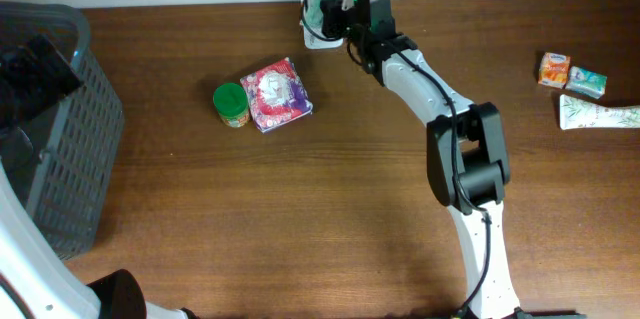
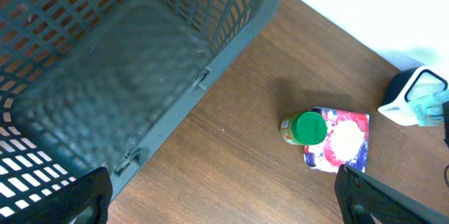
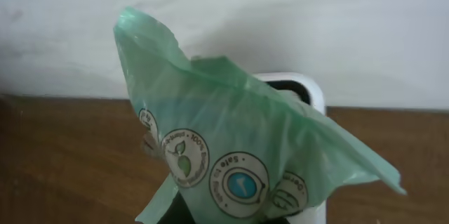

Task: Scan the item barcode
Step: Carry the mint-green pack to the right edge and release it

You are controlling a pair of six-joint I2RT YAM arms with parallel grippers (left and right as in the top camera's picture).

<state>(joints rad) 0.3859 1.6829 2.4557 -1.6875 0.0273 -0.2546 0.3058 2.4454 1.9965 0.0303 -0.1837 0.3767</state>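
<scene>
Jaws of the right gripper (image 1: 340, 1) were pinched on the green bag (image 1: 322, 4), overhead, holding it over the white scanner (image 1: 318, 35) at the far edge of the table (image 1: 300, 209). From the left wrist, the left gripper (image 2: 221, 182) gaped wide near the grey basket (image 2: 231, 34). From the right wrist, the bag covered the scanner's front.

**Green bag held over the scanner**

A green plastic bag (image 1: 322, 4) is held in the clamped right gripper (image 1: 338, 1) over a white scanner (image 1: 322, 41) at the table's (image 1: 330, 209) far edge. A green-lidded jar (image 1: 231, 102) is set against a pink packet (image 1: 278, 94) (mid-table). A grey basket (image 1: 70, 139) is seen at the left. An orange box (image 1: 553, 68), a green box (image 1: 587, 82) and a tube (image 1: 598, 114) lie at the right.
</scene>
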